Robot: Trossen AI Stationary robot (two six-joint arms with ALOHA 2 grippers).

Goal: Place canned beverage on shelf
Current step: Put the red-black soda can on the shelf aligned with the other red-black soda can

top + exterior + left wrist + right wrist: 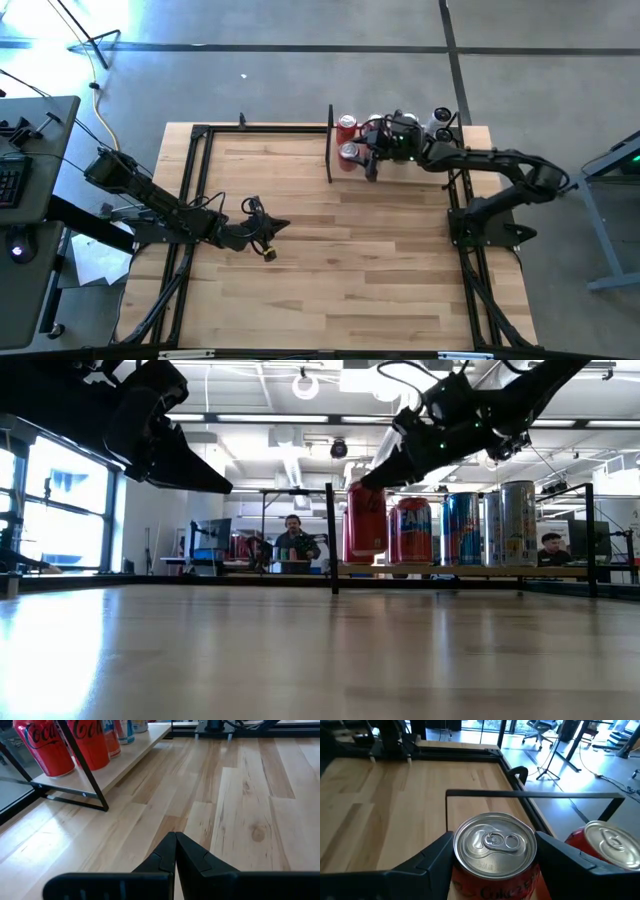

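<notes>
1. Right gripper (495,860) – positioned over the shelf (470,571) at the far side of the table (340,260), just beside the upright black divider panel (330,145). Its fingers (430,857) sit on either side of a red can (495,852), clasping it.
2. Red can – upright, at the divider end of the shelf; in the low view its base appears slightly above the ledge, contact not confirmed.
3. Second red can (347,124) stands just beside it; further cans (505,525) line the shelf toward its other end.
4. Left gripper (175,855) – clenched, holding nothing, near the table's left side, well apart from the shelf.
</notes>
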